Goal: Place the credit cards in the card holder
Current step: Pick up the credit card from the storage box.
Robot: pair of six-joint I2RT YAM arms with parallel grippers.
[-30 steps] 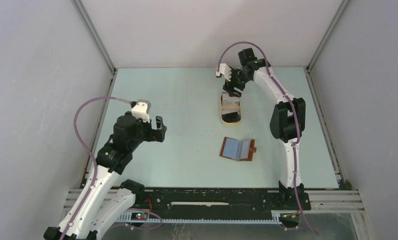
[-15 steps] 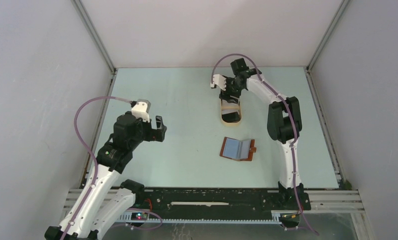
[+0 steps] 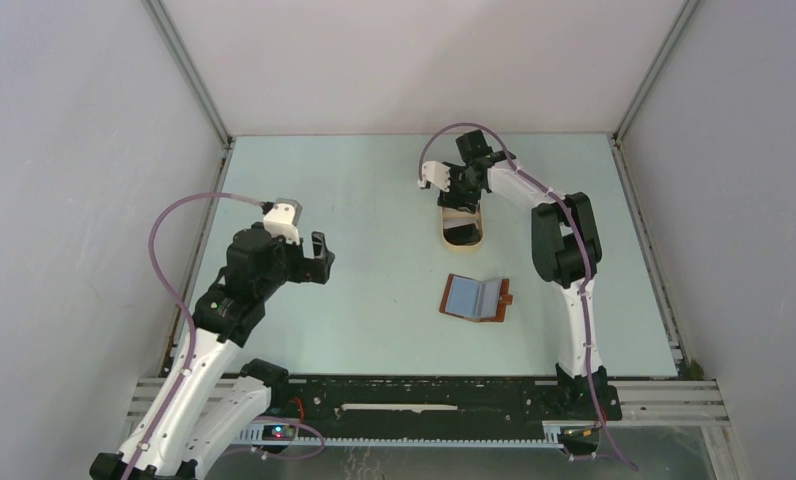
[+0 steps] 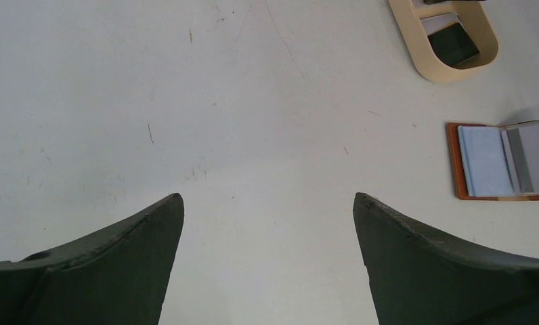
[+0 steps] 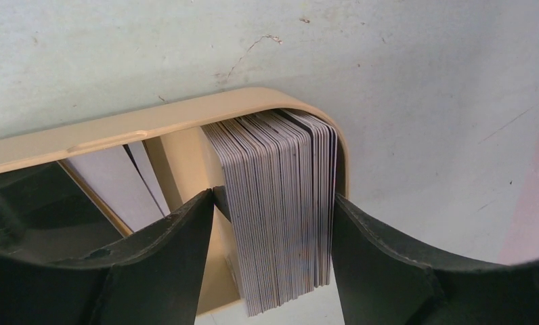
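The credit cards (image 5: pixel 280 210) are mostly unmoved: a thick stack stands on edge against the curved end of the tan oval tray (image 5: pixel 152 122), centre frame in the right wrist view. More flat cards, pale and dark, lie in the rest of the tray. The card holder (image 3: pixel 476 298) lies open on the tabletop (image 3: pixel 374 200), below the tray and right of centre in the overhead view. It shows a pale blue panel and a grey one; whether those are seated cards or bare pockets I cannot tell. So the task looks barely begun.

The right end effector (image 5: pixel 273 203) straddles the stack, one finger on each side; whether it grips, I cannot tell. The left end effector (image 4: pixel 267 203) hangs spread wide and empty at left of frame.
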